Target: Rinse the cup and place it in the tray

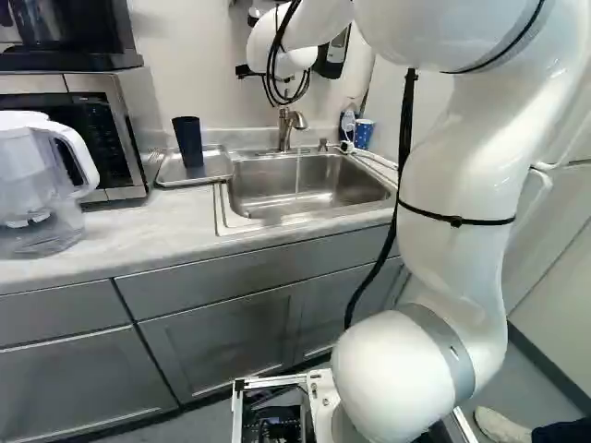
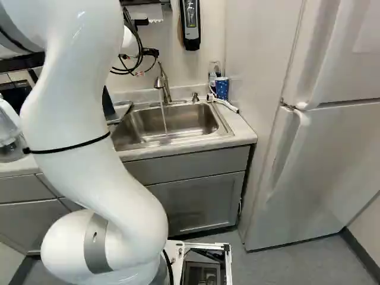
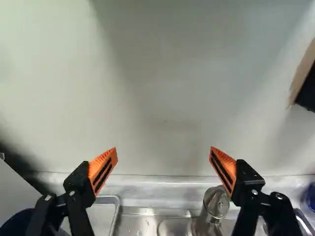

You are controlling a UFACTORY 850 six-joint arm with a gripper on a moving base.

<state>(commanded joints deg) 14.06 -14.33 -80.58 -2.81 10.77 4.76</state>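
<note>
With its two fingers spread, the claw (image 2: 151, 53) is held above the sink (image 1: 225, 209), water is poured therein by the faucet (image 1: 284, 129), and the dark cup (image 1: 187, 140) is supported by the tray (image 1: 218, 166) beside it.

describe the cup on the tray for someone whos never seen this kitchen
Find the metal sink with water running from its faucet. In the left base view, a metal tray lies left of it, beside the microwave. On that tray stands the tumbler: tall, plain and dark, unlike the shorter bright-blue patterned cup across the sink.
</note>
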